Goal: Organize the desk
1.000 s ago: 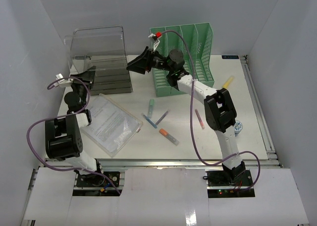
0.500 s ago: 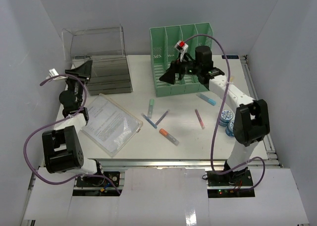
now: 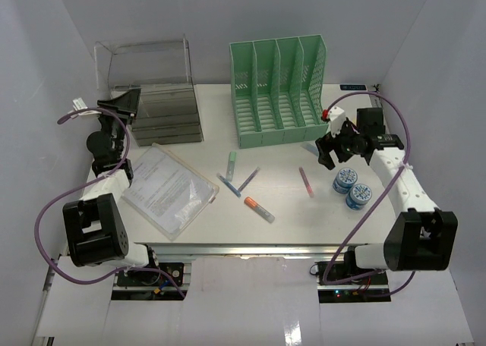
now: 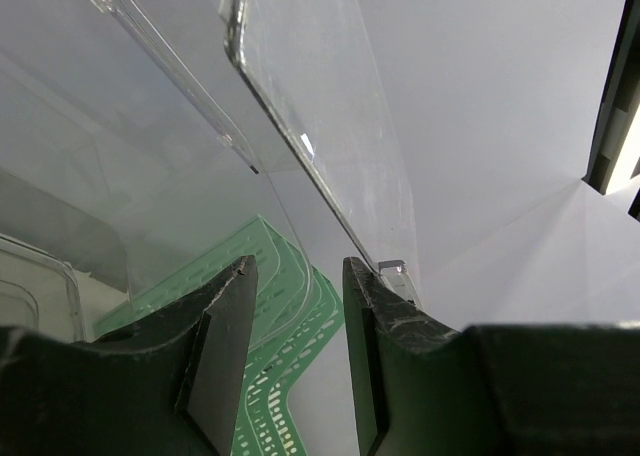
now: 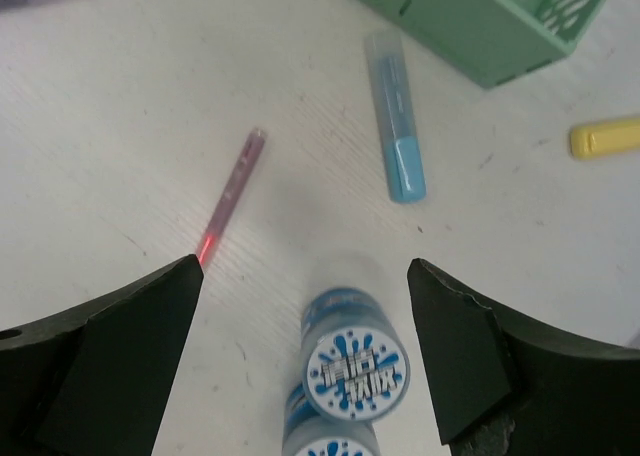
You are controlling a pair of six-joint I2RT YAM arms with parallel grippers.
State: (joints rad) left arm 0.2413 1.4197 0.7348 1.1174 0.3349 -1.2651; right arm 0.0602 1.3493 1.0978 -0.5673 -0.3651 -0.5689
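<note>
Right tool [image 5: 302, 276], jaws spread wide and empty, hangs over a blue-capped bottle [image 5: 355, 366] on the white tabletop [image 3: 288, 202] under both arms, probably lining up a pick; left tool [image 4: 297, 266], part-open on nothing, sits by the clear drawer box [image 3: 148, 73].

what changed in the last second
The right gripper swung from left of the rack across to its right and now hovers open over the bottles, holding nothing. The left gripper edged slightly back and left by the drawer box. The pens, sleeve, rack and bottles stayed put.
</note>
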